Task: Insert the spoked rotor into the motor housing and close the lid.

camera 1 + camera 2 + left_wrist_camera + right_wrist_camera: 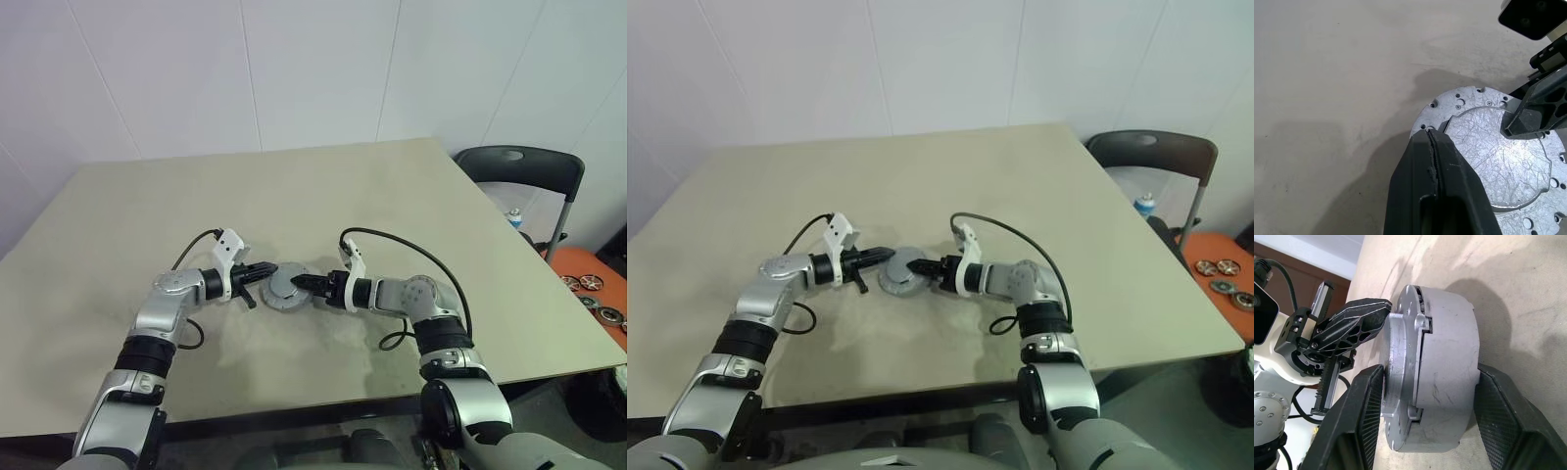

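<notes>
The motor housing (pixel 284 287) sat near the front middle of the table (pixel 392 196), with the grey lid (pixel 1498 161) already on top of it. The right gripper (pixel 1422 421) straddled the assembly, one finger above and one below, seemingly clamping the lid against the body. The left gripper (pixel 261 270), fingers pressed together, touched the lid's rim. The closing step appeared to be in hand. The next move likely called for firm, even pressure to seat the lid flush.
</notes>
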{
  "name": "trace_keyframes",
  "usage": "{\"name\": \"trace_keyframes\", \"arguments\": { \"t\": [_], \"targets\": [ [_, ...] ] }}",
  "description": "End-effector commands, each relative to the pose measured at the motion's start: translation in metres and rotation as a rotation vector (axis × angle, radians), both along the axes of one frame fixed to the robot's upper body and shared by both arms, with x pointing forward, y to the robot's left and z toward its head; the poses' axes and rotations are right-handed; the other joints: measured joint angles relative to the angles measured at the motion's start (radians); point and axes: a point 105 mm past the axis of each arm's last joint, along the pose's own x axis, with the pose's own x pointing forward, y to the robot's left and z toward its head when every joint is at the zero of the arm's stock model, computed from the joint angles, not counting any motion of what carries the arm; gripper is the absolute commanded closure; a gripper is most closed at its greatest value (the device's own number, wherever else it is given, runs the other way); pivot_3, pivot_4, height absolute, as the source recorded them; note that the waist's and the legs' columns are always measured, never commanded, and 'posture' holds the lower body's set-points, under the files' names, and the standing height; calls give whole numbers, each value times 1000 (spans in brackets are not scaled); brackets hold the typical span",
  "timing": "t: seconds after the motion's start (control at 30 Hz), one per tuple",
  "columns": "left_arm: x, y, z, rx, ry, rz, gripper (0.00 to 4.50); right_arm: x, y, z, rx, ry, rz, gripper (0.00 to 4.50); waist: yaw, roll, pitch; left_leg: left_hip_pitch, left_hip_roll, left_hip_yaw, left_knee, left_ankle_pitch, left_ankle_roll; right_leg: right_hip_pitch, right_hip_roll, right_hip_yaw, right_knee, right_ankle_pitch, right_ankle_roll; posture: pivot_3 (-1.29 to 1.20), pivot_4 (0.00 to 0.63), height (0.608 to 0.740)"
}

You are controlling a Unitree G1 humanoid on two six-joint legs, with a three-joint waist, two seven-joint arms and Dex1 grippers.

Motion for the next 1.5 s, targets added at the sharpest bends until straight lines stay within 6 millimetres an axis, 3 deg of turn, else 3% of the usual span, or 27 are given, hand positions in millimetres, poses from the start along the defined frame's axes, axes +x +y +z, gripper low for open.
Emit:
{"name": "trace_keyframes", "arguments": {
  "t": [0.03, 0.27, 0.43, 0.77, 1.1, 1.23, 1.5],
  "targets": [
    [-3, -1, 2, 5, -3, -17, 4500, -9, -20, -47, -175, 139, -60, 2138, 0, 0, 0, 0, 0, 0, -1, 0, 0, 0, 0, 0, 0, 0, 0, 0, 0, 740],
    [-6, 4, 4, -6, -1, 8, 4500, -7, -22, -58, -180, 197, -108, 2141, 1, 1, -1, 1, 0, 0, -2, 0, 0, 0, 0, 0, 0, 0, 0, 0, 0, 740],
    [-10, 10, 4, -6, 2, 27, 4500, -3, -16, -52, -76, 220, -133, 2145, 0, 2, -1, 1, 0, 0, -2, 0, 0, 1, 0, 0, 0, 0, 0, 0, 0, 740],
    [-13, 23, 4, -8, 16, 70, 4500, -7, -20, -67, -63, 275, -203, 2164, -1, 2, -1, 2, 0, 0, -2, 0, 0, 1, 0, 0, 0, 0, 0, 0, 0, 740],
    [-11, 34, 19, -56, 3, 128, 4500, 1, -10, -45, 124, 264, -211, 2204, -1, 1, -1, 1, 0, 0, -2, 0, 0, 0, 0, 0, 0, 0, 0, 0, 0, 740],
    [-12, 44, 26, -78, 3, 167, 4500, 13, -5, -24, 233, 237, -239, 2204, -2, 0, 0, 0, 0, 0, -3, 0, 0, -2, 0, 0, 0, 0, -1, 0, 0, 740],
    [-15, 51, 27, -73, 8, 189, 4500, 18, -2, -24, 225, 235, -270, 2204, -4, -1, 1, -1, 1, 0, -3, 0, 0, -3, 1, 0, 0, 1, -1, 0, 0, 740]
  ]
}}
